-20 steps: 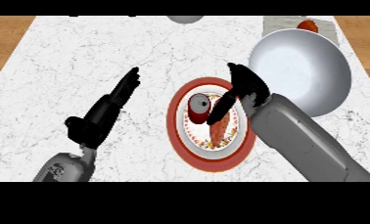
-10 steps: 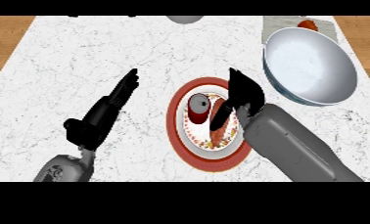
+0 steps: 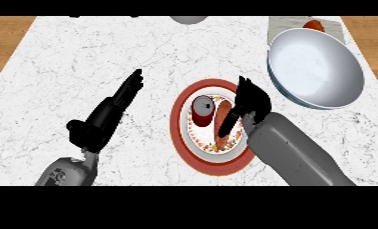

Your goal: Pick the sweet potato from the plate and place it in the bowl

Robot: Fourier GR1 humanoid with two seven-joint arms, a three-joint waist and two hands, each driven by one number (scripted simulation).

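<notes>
1. Looking down through the head view, I see my right hand (image 3: pixel 249 102) over the right side of the red-rimmed plate (image 3: pixel 179 123), its fingers bent down and touching the sweet potato (image 3: pixel 222 119); I cannot tell whether they have closed round it.
2. I see the sweet potato lying on the plate, an orange-red piece running near to far, with a dark red round thing (image 3: pixel 203 106) just to its left on the same plate.
3. I see the bowl (image 3: pixel 316 67), wide and white, standing to the far right of the plate and apart from it.
4. I see my left hand (image 3: pixel 111 111) to the left of the plate on the marble counter (image 3: pixel 88 53), fingers straight and holding nothing.
</notes>
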